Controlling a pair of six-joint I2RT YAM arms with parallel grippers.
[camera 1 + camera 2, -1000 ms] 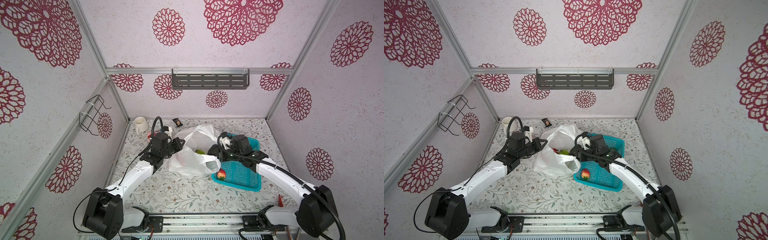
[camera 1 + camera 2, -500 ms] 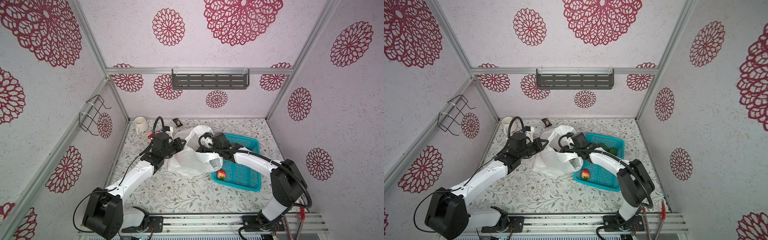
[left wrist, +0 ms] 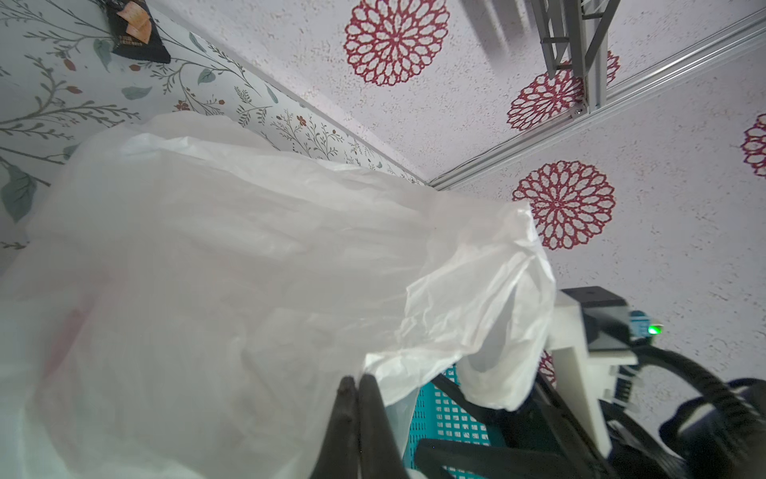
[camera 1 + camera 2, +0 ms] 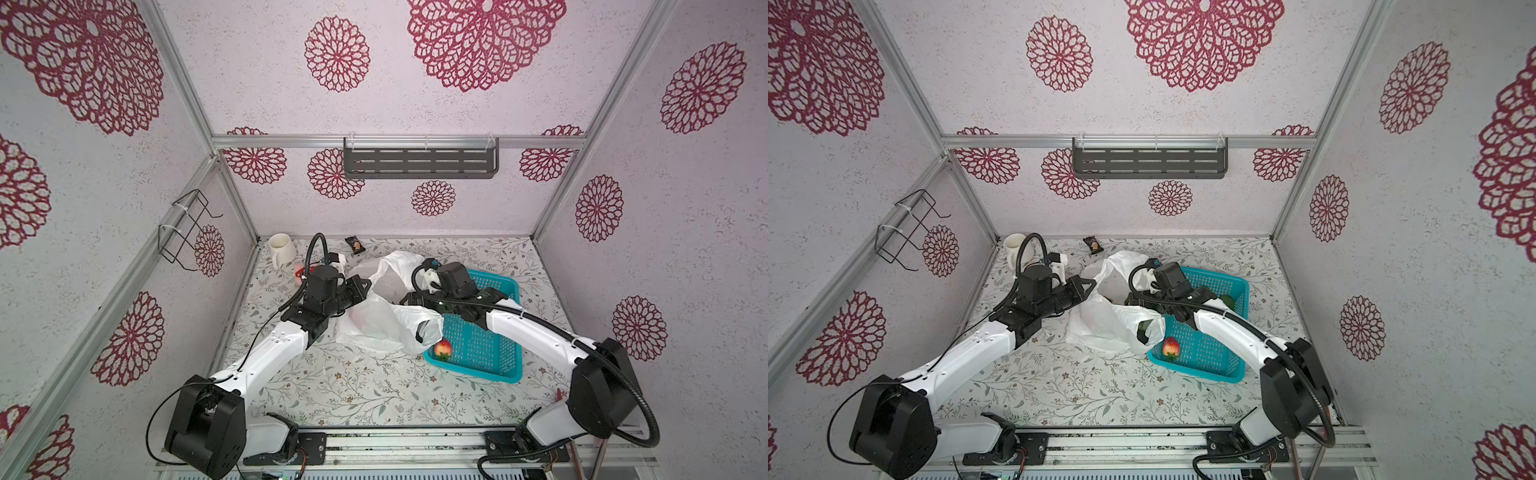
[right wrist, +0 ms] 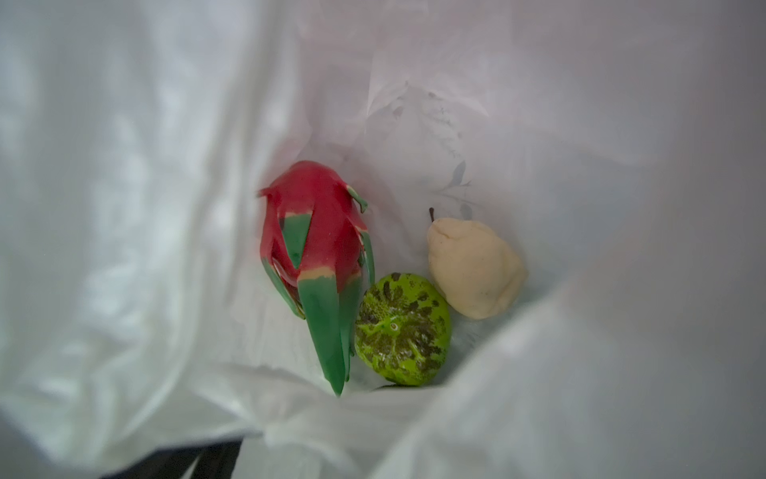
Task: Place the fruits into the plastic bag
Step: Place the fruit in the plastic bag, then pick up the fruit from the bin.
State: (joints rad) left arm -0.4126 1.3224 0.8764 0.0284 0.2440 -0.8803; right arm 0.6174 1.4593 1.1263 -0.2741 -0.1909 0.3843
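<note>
Take the plastic bag (image 4: 382,324) as your landmark. In it, per the right wrist view, you have three: dragon fruit (image 5: 315,249), round fruit (image 5: 402,329) just beside it, pear (image 5: 476,269) next along. Right of the bag, touching it: basket (image 4: 490,376). In the basket's near corner, just beside the bag: strawberry (image 4: 443,348). Behind the bag, by the back wall: packet (image 4: 354,244). Behind-left, well apart: mug (image 4: 281,248).

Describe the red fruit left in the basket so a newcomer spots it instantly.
Find the teal perforated basket on the floral table, beside the white plastic bag. In its front corner, next to the bag, lies the small red fruit. It alone is red with green leaves; the basket's other visible fruit is dark green.
</note>
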